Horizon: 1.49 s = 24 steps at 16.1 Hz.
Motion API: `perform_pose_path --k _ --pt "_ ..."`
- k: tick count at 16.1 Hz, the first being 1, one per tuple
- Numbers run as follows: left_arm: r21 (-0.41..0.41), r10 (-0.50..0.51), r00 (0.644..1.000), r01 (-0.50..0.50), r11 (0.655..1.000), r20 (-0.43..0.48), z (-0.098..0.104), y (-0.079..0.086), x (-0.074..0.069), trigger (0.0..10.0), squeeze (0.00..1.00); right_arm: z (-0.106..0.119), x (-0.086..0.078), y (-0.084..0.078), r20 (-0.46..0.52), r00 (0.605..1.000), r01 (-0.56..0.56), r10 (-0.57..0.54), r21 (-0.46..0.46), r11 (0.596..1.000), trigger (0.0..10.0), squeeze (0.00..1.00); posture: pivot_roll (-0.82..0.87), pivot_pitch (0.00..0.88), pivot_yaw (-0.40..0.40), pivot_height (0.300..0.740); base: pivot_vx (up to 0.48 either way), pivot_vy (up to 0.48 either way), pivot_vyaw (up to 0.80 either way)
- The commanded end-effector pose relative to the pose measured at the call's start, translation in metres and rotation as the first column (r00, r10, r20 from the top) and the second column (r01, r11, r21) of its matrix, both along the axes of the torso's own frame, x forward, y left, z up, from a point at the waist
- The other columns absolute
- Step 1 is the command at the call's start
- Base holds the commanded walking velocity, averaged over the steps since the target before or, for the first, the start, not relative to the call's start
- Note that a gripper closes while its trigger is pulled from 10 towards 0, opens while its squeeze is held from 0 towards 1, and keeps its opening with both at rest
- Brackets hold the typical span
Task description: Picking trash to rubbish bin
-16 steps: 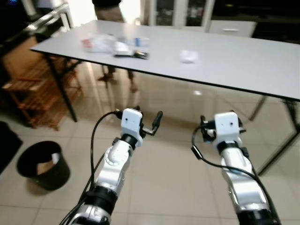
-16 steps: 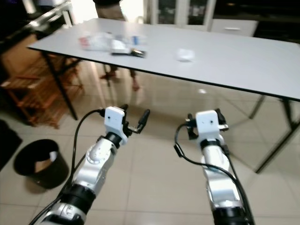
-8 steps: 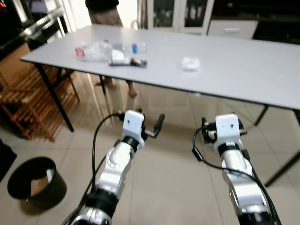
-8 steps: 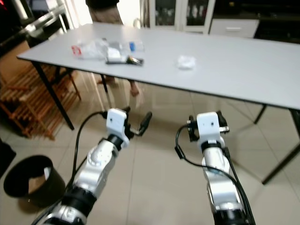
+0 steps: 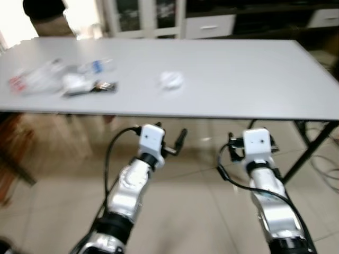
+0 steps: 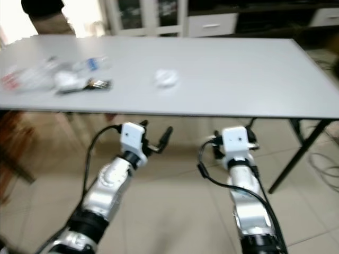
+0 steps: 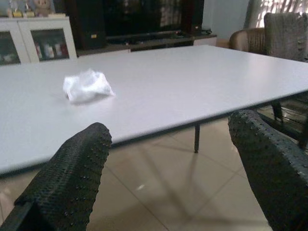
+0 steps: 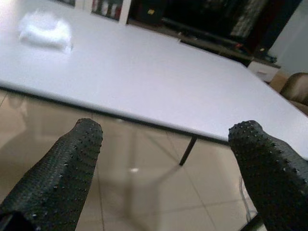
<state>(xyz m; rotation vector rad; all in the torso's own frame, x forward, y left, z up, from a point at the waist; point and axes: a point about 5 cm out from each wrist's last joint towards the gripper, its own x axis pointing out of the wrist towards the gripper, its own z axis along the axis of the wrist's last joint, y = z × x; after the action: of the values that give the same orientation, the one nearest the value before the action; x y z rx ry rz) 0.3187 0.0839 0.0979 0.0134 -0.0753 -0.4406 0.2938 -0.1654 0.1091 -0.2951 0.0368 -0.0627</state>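
**Trash on the table, both grippers empty**

A long grey table (image 5: 254,79) spans the view. A cabinet (image 5: 143,16) stands behind. Wrappers and a bottle (image 5: 58,82) lie far left; crumpled paper (image 5: 171,80) sits mid-table. Left gripper (image 7: 168,159) and right gripper (image 8: 166,159) hang in front of its edge, fingers spread.

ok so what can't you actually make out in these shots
- Pile of wrappers and a bottle at the table's left end: motion blur in the eye views, so single pieces and labels cannot be read.
- Person behind the table: cut off by the top edge.
- Crumpled white trash: paper or plastic, cannot tell.
- Table: its left end runs past the frame edge in the eye views.
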Motion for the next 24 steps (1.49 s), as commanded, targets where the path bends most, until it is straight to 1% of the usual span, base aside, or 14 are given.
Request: perform_pose_path --k 1,3,7,9,10,11,12,21,24 --pt "0.005 0.025 1.0 -0.025 1.0 0.006 0.001 0.006 0.001 10.0 0.0 0.001 0.0 0.006 0.005 1.0 -0.022 0.022 0.001 1.0 10.0 0.0 -0.04 0.004 0.014 0.74 0.469 0.0 -0.74" --pt "0.005 0.029 1.0 -0.029 1.0 0.007 0.002 0.007 0.001 10.0 0.0 0.002 0.0 0.009 0.015 0.999 -0.042 0.042 -0.019 0.999 10.0 0.0 -0.04 0.004 0.014 0.74 0.469 0.0 0.0" --pt "0.006 0.031 0.999 -0.032 0.999 0.005 0.002 0.006 0.002 10.0 0.0 0.003 0.0 0.01 0.015 0.998 -0.054 0.054 -0.024 0.998 10.0 0.0 -0.05 0.005 0.014 0.74 0.466 0.0 -0.13" --pt "0.014 0.046 0.999 -0.047 0.999 0.004 0.001 0.007 0.002 10.0 0.0 0.002 0.0 0.011 0.013 0.998 -0.059 0.06 -0.025 0.998 10.0 0.0 -0.05 0.005 0.013 0.74 0.409 0.0 0.26" --pt "0.033 0.075 0.997 -0.075 0.997 0.0 0.0 0.01 0.004 10.0 0.0 0.002 0.0 0.011 0.013 0.998 -0.063 0.064 -0.026 0.998 10.0 0.0 -0.05 0.005 0.013 0.74 0.281 0.0 0.0" --pt "0.024 0.107 0.994 -0.106 0.994 -0.015 -0.001 0.012 0.005 10.0 0.0 0.002 0.0 0.011 0.012 0.998 -0.066 0.066 -0.027 0.997 10.0 0.0 -0.05 0.005 0.013 0.74 0.0 0.0 0.0" --pt "0.026 0.117 0.993 -0.116 0.993 -0.019 -0.001 0.014 0.005 10.0 0.0 0.002 0.0 0.012 0.011 0.997 -0.07 0.071 -0.024 0.997 10.0 0.0 -0.05 0.005 0.013 0.74 0.0 0.0 0.8" --pt "0.044 0.11 0.994 -0.11 0.993 -0.014 0.0 0.013 0.006 10.0 0.0 0.0 -0.001 0.015 0.011 0.997 -0.081 0.081 -0.014 0.997 10.0 0.0 -0.04 0.007 0.022 0.74 0.0 0.0 0.8" --pt "0.059 0.114 0.993 -0.113 0.992 -0.013 0.002 0.019 0.01 10.0 0.0 -0.001 -0.001 0.013 0.003 0.998 -0.056 0.056 -0.015 0.998 10.0 0.0 -0.04 0.008 0.021 0.74 0.0 0.0 0.18"
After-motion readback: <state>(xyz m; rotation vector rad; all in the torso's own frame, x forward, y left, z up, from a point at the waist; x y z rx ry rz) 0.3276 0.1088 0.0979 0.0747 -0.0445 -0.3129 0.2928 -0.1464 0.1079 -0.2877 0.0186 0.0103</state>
